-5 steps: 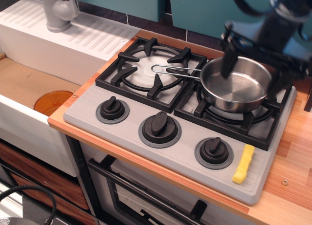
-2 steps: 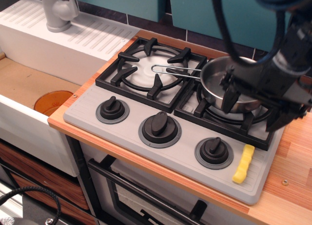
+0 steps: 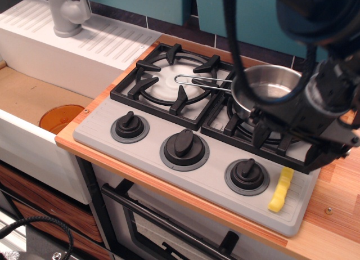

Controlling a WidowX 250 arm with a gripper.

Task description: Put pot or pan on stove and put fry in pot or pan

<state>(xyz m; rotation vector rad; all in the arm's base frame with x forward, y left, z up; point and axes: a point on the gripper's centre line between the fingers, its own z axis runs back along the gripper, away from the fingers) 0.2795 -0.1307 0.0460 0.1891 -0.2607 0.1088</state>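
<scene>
Stainless steel catches the light at the upper right of the frame, where we see the saucepan (image 3: 264,91) seated on the right-hand burner of the grey stove (image 3: 197,170), its wire handle pointing left; that half of the task looks done. A second ago our gripper (image 3: 287,144) stood over the pan; it has since dropped toward the lower right, and now hangs just above the yellow crinkle-cut fry (image 3: 280,189) lying on the stove's front edge beside the right knob (image 3: 246,174); its jaws are spread and hold nothing; we judge the fry pick-up comes next.
</scene>
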